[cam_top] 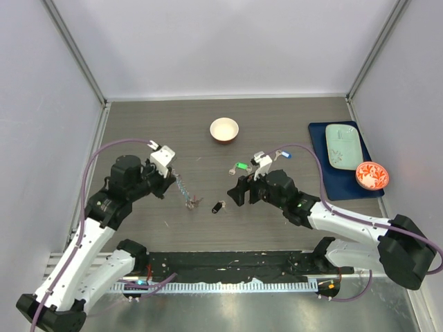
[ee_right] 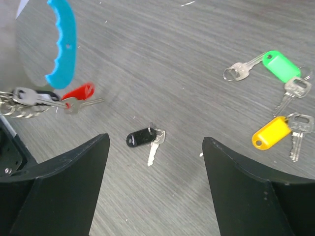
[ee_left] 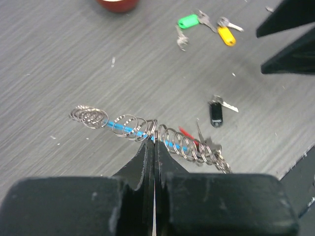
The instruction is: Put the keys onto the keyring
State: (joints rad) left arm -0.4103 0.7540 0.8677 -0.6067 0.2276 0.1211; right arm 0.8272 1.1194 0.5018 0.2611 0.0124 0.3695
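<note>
Grey wood-grain table (cam_top: 291, 228), pale walls closing it in on three sides. Nearest the arms lies the black-tagged key (ee_right: 142, 137), loose on the surface. The right gripper (ee_right: 153, 147) hangs over it with its fingers spread wide and nothing in them, and from the wrist view the key sits in the gap between them. Its dark tag runs roughly across that gap, while the little silver blade angles back toward the wrist. The right arm looks the better placed for it, since it is the free one.

Just to the left, the left gripper (ee_left: 153, 142) is pinched tight on the keyring (ee_left: 128, 125), a loose coil of thin silvery wire loops threaded along a bright blue strip (ee_right: 64, 44). The coil hangs slanting down toward the table. At its lower end a red-tagged key (ee_right: 78, 92) and a few others are already bunched on it, near the black one but apart.

Farther out, beyond the right gripper, lie the green-tagged key (ee_right: 278, 65), the yellow-tagged key (ee_right: 269, 132) and a plain key (ee_right: 241, 70), close together. Past them stands a small white bowl (cam_top: 224, 129).
</note>
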